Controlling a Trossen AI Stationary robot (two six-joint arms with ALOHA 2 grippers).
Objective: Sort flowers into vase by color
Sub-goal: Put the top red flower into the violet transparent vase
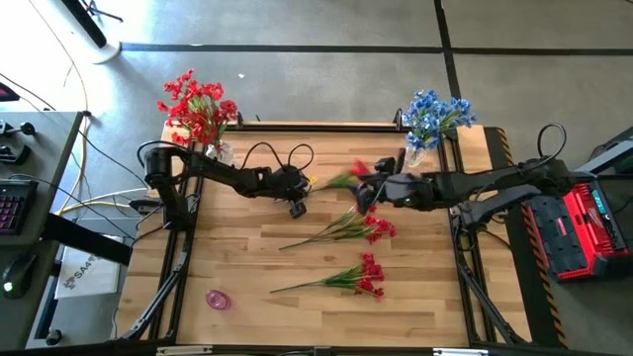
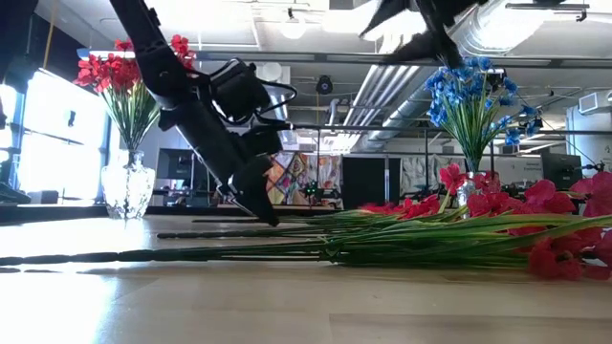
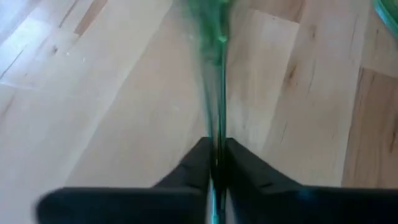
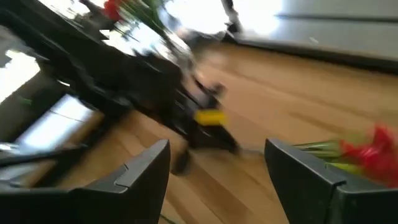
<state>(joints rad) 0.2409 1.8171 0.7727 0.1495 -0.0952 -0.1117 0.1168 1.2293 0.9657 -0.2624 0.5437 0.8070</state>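
Note:
My left gripper (image 1: 313, 187) is down at the table's far middle, shut on the green stem of a red flower spray (image 1: 352, 175) whose blooms point toward the right edge. My right gripper (image 1: 364, 194) hangs open above that spray's bloom end, well over the table (image 2: 421, 29), touching nothing. Two more red sprays (image 1: 348, 227) (image 1: 346, 279) lie flat on the wood. A glass vase with red flowers (image 1: 201, 111) stands at the far left corner. Another vase with blue flowers (image 1: 432, 117) stands at the far right. My left gripper pinches the spray's thin green stem (image 3: 215, 124) between its two fingertips (image 3: 199, 158), near the stem's bare end. The fingers slant down from the table's left and lie nearly along the stem. The stem runs on low over the wood toward the blooms.
A small pink object (image 1: 218, 299) lies near the front left corner. A red case (image 1: 584, 227) sits beyond the right edge, and a desk with a keyboard (image 1: 12, 203) beyond the left. Bare wood lies between the sprays and the front edge.

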